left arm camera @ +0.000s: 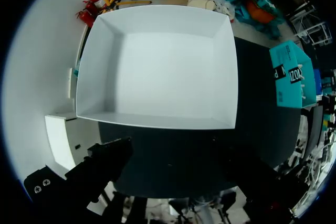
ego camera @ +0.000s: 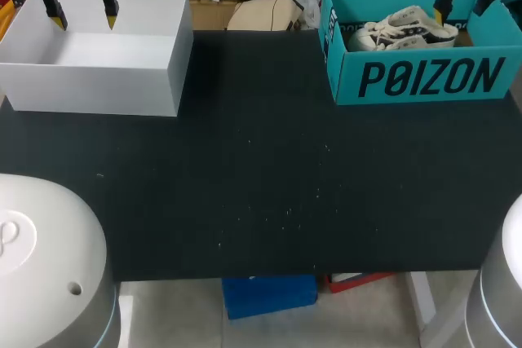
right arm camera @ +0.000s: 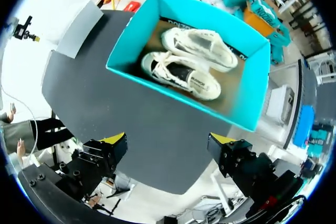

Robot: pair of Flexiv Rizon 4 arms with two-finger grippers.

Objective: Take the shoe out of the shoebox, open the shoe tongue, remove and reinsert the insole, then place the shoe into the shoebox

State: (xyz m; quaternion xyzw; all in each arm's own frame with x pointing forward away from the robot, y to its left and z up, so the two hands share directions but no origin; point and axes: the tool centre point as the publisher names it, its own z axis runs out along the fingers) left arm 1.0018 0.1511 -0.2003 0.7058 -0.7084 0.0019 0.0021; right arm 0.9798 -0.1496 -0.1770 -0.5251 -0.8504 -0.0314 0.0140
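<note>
A teal shoebox (ego camera: 424, 79) stands open at the table's back right, with two white canvas shoes (ego camera: 404, 30) with dark trim lying side by side in it. My right gripper (ego camera: 461, 6) hangs open above the box's right part, touching nothing. In the right wrist view the shoes (right arm camera: 181, 72) lie well ahead of the right gripper (right arm camera: 168, 141), inside the shoebox (right arm camera: 254, 90). My left gripper (ego camera: 83, 15) is open above a white box (ego camera: 90, 79) at the back left. In the left wrist view the white box (left arm camera: 157, 66) holds nothing, and the left gripper (left arm camera: 178, 169) shows only dark fingers.
A black mat (ego camera: 261, 185) covers the table between the two boxes. Rounded white arm housings sit at the front left (ego camera: 41, 258) and front right (ego camera: 506, 283). The teal shoebox (left arm camera: 294, 74) also shows far to the side in the left wrist view.
</note>
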